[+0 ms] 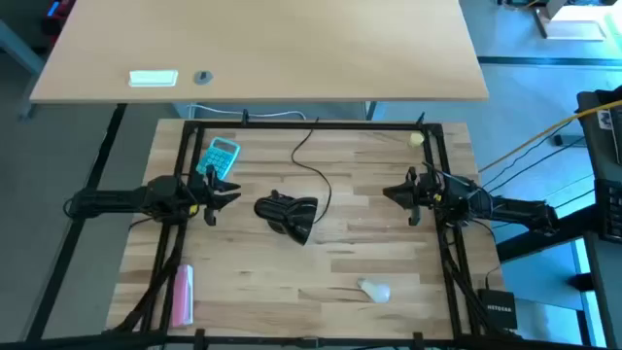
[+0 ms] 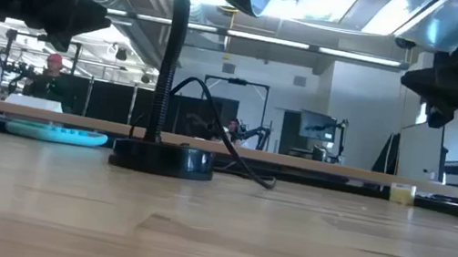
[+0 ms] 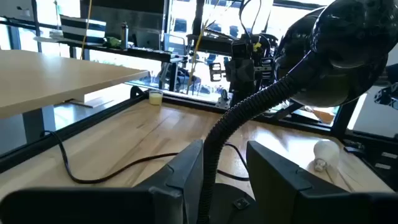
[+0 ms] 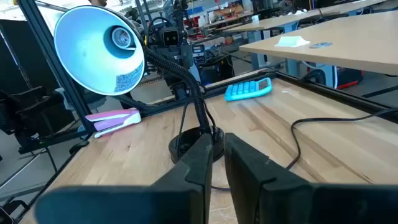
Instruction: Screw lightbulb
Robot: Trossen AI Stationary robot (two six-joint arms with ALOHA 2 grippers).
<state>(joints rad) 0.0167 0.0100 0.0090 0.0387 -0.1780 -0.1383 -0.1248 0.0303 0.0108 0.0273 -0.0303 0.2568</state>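
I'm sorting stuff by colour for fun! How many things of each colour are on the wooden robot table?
Black: 1, lamp
White: 1, lightbulb
Turquoise: 1, calculator
Pink: 1, flat case
Pale yellow: 1, short cylinder
Total: 5

One lightbulb (image 1: 375, 290) is lying on the table (image 1: 389, 248), near its front edge. One black lamp (image 1: 289, 215) is standing mid-table, trailing one cord (image 1: 313, 165). One turquoise calculator (image 1: 220, 157) is sitting at the back left, one pink object (image 1: 182, 295) is lying at the front left, and one small pale yellow cylinder (image 1: 416, 139) is resting at the back right. Two arms are reaching in, one from each side, each carrying one hand: the left hand (image 1: 222, 195) and the right hand (image 1: 397, 193), two in all. A second, lighter table (image 1: 292, 49) behind is bearing one pale flat item (image 1: 154, 78) and one small round thing (image 1: 202, 77).
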